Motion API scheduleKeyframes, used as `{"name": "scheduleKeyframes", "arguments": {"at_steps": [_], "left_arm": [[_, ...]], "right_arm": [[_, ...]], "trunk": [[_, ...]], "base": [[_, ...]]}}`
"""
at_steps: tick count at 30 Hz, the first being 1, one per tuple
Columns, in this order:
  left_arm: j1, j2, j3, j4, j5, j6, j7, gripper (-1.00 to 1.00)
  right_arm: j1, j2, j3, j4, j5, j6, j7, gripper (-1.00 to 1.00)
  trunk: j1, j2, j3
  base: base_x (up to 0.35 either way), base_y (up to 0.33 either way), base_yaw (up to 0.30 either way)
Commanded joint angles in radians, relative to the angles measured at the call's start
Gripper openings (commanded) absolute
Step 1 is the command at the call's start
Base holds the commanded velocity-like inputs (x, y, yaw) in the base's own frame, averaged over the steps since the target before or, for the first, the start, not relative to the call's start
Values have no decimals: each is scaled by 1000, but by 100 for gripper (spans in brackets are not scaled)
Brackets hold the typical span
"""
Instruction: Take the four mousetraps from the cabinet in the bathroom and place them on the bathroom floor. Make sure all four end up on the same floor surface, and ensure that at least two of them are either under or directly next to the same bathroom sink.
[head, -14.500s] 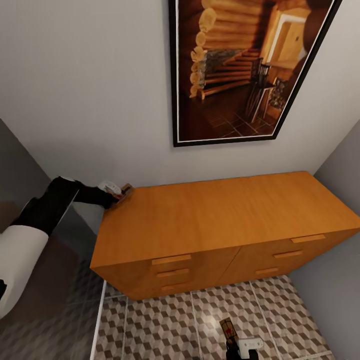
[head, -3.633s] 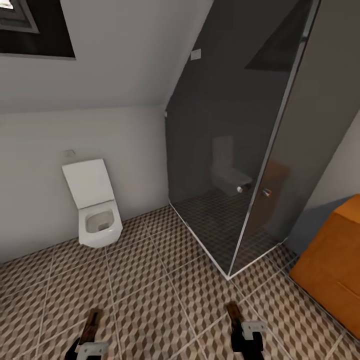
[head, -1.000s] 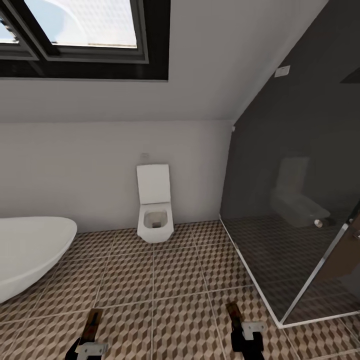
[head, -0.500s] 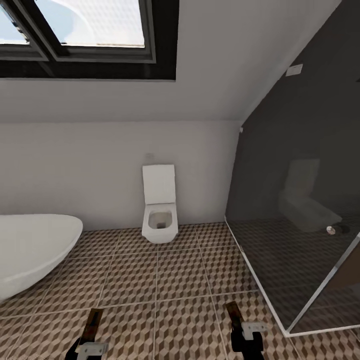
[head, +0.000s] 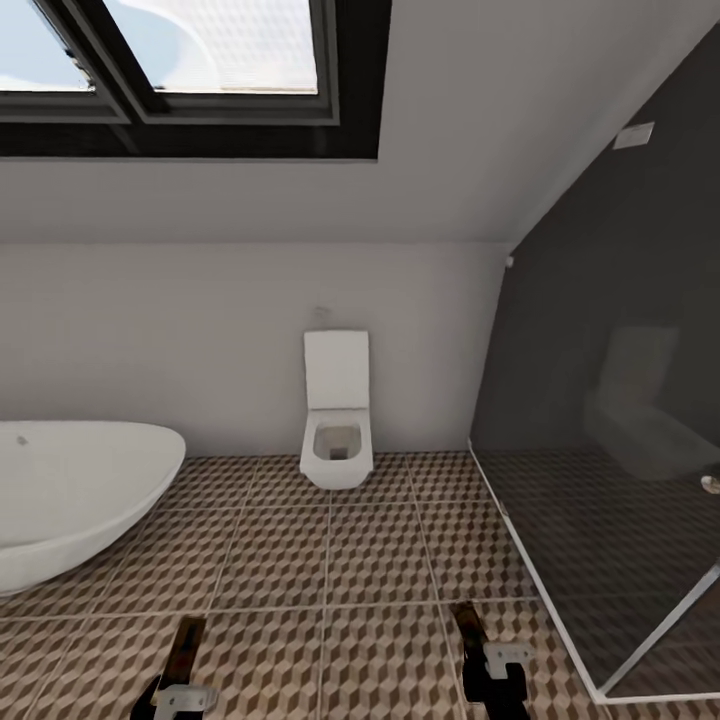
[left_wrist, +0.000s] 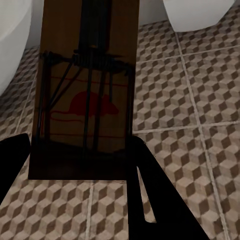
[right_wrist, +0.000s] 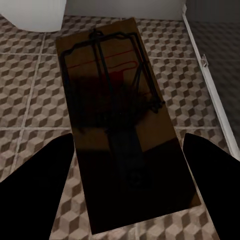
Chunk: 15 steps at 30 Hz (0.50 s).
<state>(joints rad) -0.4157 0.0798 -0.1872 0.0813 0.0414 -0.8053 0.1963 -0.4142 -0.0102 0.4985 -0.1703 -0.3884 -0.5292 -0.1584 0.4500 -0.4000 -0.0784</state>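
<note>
The bathroom floor (head: 370, 560) is laid with large square tiles in a brown, beige and white cube pattern with pale grout lines. A white freestanding bathtub (head: 70, 495) stands on it at the left. At the right, the glass shower enclosure (head: 620, 480) meets the tiles along a pale base strip.
</note>
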Motion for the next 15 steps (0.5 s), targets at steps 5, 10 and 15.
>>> {"name": "scheduleKeyframes", "arguments": {"at_steps": [5, 10, 15], "left_arm": [[0, 0, 0, 0, 0, 0, 0, -100], [0, 0, 0, 0, 0, 0, 0, -100], [0, 0, 0, 0, 0, 0, 0, -100]], "right_arm": [[0, -10, 0, 21, 0, -45, 0, -100], [0, -11, 0, 26, 0, -49, 0, -100], [0, -11, 0, 26, 0, -49, 0, -100]], "trunk": [[0, 0, 0], [0, 0, 0], [0, 0, 0]], "base": [[262, 0, 2], [268, 0, 0], [163, 0, 0]]}}
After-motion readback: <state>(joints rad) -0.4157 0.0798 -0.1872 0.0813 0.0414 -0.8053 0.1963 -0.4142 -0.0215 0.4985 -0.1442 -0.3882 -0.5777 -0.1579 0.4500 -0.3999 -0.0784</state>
